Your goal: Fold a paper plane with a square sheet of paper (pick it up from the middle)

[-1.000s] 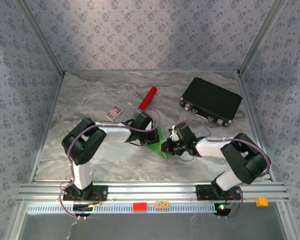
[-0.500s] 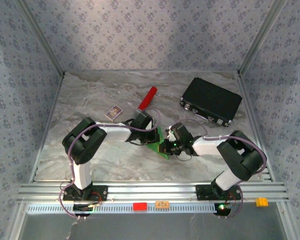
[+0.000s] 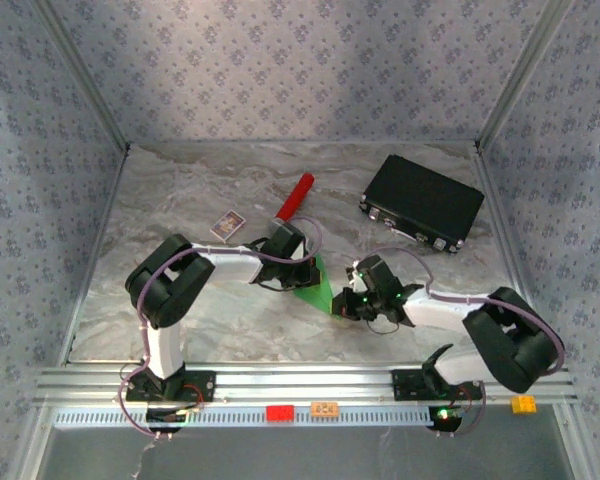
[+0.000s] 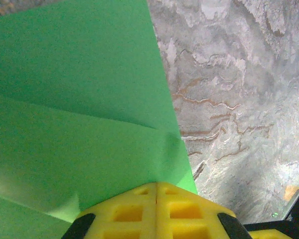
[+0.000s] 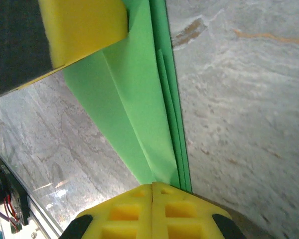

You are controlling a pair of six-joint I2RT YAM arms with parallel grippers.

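Mid-desk [image 3: 180, 200], a partly folded green sheet of paper [image 4: 89, 99] lies flat. Left claw [image 4: 156, 186] and right claw [image 5: 153, 186], each with fingers together, press their tips onto it.

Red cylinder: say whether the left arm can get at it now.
Probably yes: the cylinder lies just beyond that wrist, nothing between. But the left tool, shut, presses on the paper and must lift off first.
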